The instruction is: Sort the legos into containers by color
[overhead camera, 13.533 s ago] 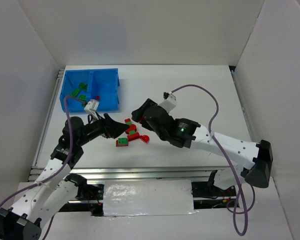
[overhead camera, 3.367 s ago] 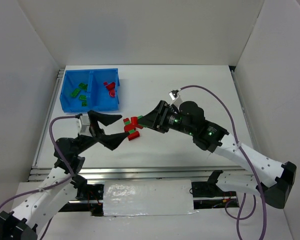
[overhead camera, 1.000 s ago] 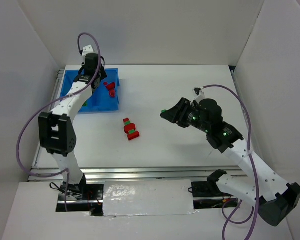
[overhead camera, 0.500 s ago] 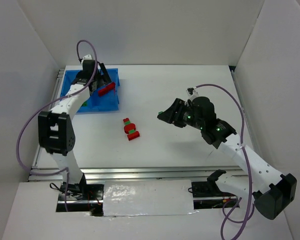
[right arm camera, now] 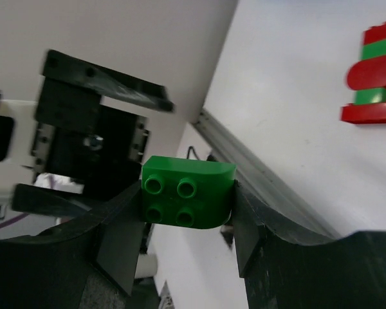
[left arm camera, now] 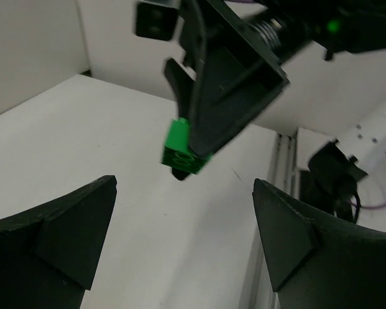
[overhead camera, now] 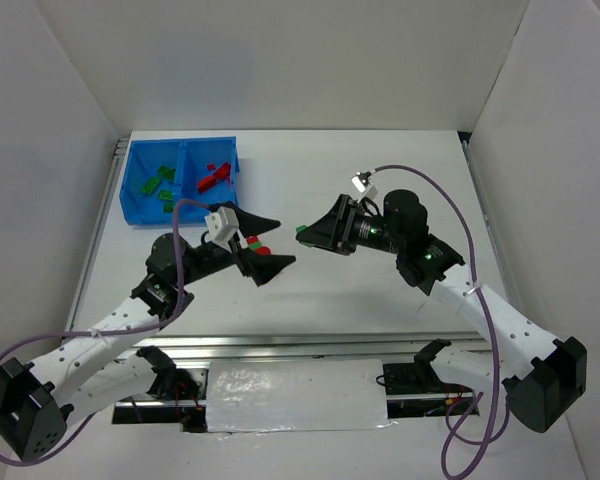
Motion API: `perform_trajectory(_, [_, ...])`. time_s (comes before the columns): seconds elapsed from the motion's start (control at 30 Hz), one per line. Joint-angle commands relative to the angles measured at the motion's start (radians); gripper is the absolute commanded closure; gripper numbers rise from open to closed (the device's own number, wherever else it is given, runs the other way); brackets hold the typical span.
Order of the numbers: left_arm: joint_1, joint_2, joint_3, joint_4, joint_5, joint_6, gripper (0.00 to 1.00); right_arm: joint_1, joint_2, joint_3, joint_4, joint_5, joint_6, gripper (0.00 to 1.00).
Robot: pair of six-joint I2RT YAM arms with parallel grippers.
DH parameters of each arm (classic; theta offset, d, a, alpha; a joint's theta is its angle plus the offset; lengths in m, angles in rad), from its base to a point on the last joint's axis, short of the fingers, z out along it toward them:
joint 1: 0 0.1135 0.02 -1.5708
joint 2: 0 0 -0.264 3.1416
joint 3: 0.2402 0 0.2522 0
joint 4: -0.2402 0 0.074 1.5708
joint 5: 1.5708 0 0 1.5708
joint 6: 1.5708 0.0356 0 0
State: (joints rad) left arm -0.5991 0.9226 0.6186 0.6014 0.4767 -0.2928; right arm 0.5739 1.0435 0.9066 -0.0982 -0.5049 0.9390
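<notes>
Collision threatens: right fingers (right arm camera: 119,238), clamped on a green brick (right arm camera: 188,193), face the spread, empty left fingers (left arm camera: 64,225); contact could knock it onto the desk (overhead camera: 380,180).

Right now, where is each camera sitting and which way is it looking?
Top camera: above and behind the arms, looking down on the table; shows the left arm, right arm and blue bin.
Left wrist camera: on the left arm, looking out through its own open left gripper at the right gripper opposite.
Right wrist camera: on the right arm, looking past the green brick it clamps toward the left gripper and a red-and-green brick stack.
Shared: all three show the green brick.
</notes>
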Motion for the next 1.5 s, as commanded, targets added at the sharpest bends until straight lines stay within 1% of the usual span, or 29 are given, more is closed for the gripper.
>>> perform_trajectory(0.0, [-0.039,-0.048,-0.031,0.149,0.137,0.072,0.0,0.015,-0.017,-0.028,0.198,-0.155,0.104,0.98])
perform_trajectory(0.17, [-0.085,-0.061,0.038,0.023,0.132,0.174,0.0,0.056,-0.052,-0.02,0.241,-0.175,0.138,0.98])
perform_trajectory(0.43, [-0.099,-0.028,0.078,0.048,0.203,0.133,0.01,0.15,-0.01,0.029,0.258,-0.162,0.136,0.97])
perform_trajectory(0.53, [-0.102,-0.028,0.096,0.017,0.206,0.133,0.07,0.159,0.001,0.031,0.262,-0.155,0.136,0.97])
perform_trajectory(0.57, [-0.102,-0.033,0.096,0.011,0.203,0.135,0.1,0.159,0.001,0.029,0.264,-0.149,0.136,0.97])
perform_trajectory(0.6, [-0.102,-0.04,0.098,-0.003,0.2,0.139,0.23,0.159,-0.003,0.028,0.261,-0.143,0.136,0.97])
perform_trajectory(0.67, [-0.103,-0.05,0.098,-0.018,0.191,0.144,0.37,0.159,-0.007,0.028,0.258,-0.132,0.133,0.97])
perform_trajectory(0.73, [-0.102,-0.059,0.099,-0.037,0.178,0.15,0.57,0.161,-0.005,0.029,0.259,-0.132,0.135,0.96])
perform_trajectory(0.77, [-0.102,-0.06,0.104,-0.041,0.165,0.155,0.75,0.161,-0.004,0.028,0.265,-0.133,0.136,0.94])
perform_trajectory(0.8, [-0.102,-0.059,0.105,-0.054,0.155,0.153,0.81,0.161,-0.002,0.029,0.267,-0.136,0.133,0.91])
perform_trajectory(0.83, [-0.102,-0.057,0.11,-0.063,0.137,0.153,0.87,0.159,-0.002,0.028,0.268,-0.136,0.132,0.76])
perform_trajectory(0.87, [-0.102,-0.05,0.119,-0.074,0.079,0.15,0.99,0.159,-0.003,0.025,0.265,-0.13,0.132,0.65])
perform_trajectory(0.9, [-0.102,-0.045,0.122,-0.095,0.041,0.147,1.0,0.158,-0.01,0.018,0.261,-0.126,0.123,0.3])
perform_trajectory(0.93, [-0.102,-0.041,0.124,-0.104,-0.005,0.142,1.0,0.153,-0.016,0.017,0.252,-0.104,0.113,0.16])
perform_trajectory(0.97, [-0.102,-0.028,0.127,-0.113,-0.139,0.136,1.0,0.146,-0.022,0.015,0.214,-0.087,0.101,0.02])
perform_trajectory(1.03, [-0.102,-0.015,0.133,-0.162,-0.334,0.124,1.0,0.103,-0.056,0.017,0.152,-0.04,0.049,0.0])
perform_trajectory(1.07, [-0.102,0.008,0.147,-0.185,-0.455,0.104,1.0,0.078,-0.091,0.015,0.078,0.023,0.032,0.0])
perform_trajectory(1.1, [-0.09,0.025,0.161,-0.213,-0.724,0.092,1.0,0.054,-0.112,0.003,0.04,0.06,0.008,0.0])
perform_trajectory(1.13, [-0.07,0.048,0.179,-0.277,-0.844,0.08,1.0,-0.001,-0.137,-0.006,0.01,0.096,-0.003,0.0])
perform_trajectory(1.17, [-0.041,0.118,0.246,-0.326,-0.956,0.057,1.0,-0.023,-0.161,-0.015,-0.056,0.188,-0.011,0.0])
perform_trajectory(1.2, [0.063,0.165,0.3,-0.397,-1.118,-0.032,1.0,-0.038,-0.213,-0.029,-0.089,0.241,-0.029,0.0])
perform_trajectory(1.23, [0.137,0.218,0.356,-0.484,-1.145,-0.081,1.0,-0.046,-0.238,-0.035,-0.113,0.29,-0.038,0.0])
perform_trajectory(1.27, [0.21,0.337,0.491,-0.67,-1.155,-0.198,1.0,-0.051,-0.276,-0.044,-0.145,0.327,-0.06,0.0])
perform_trajectory(1.3, [0.355,0.402,0.571,-0.771,-1.15,-0.26,1.0,-0.051,-0.287,-0.046,-0.155,0.36,-0.069,0.0])
perform_trajectory(1.33, [0.417,0.536,0.71,-0.855,-1.135,-0.304,1.0,-0.052,-0.299,-0.048,-0.161,0.362,-0.081,0.0])
perform_trajectory(1.37, [0.464,0.602,0.766,-0.961,-1.129,-0.357,1.0,-0.051,-0.306,-0.046,-0.178,0.359,-0.1,0.0])
perform_trajectory(1.4, [0.535,0.661,0.823,-0.989,-1.1,-0.368,1.0,-0.054,-0.304,-0.044,-0.187,0.352,-0.109,0.0])
perform_trajectory(1.43, [0.561,0.718,0.916,-1.005,-1.087,-0.368,1.0,-0.052,-0.303,-0.044,-0.198,0.347,-0.118,0.0])
perform_trajectory(1.47, [0.579,0.816,0.959,-1.014,-1.078,-0.364,1.0,-0.054,-0.298,-0.048,-0.208,0.342,-0.13,0.0])
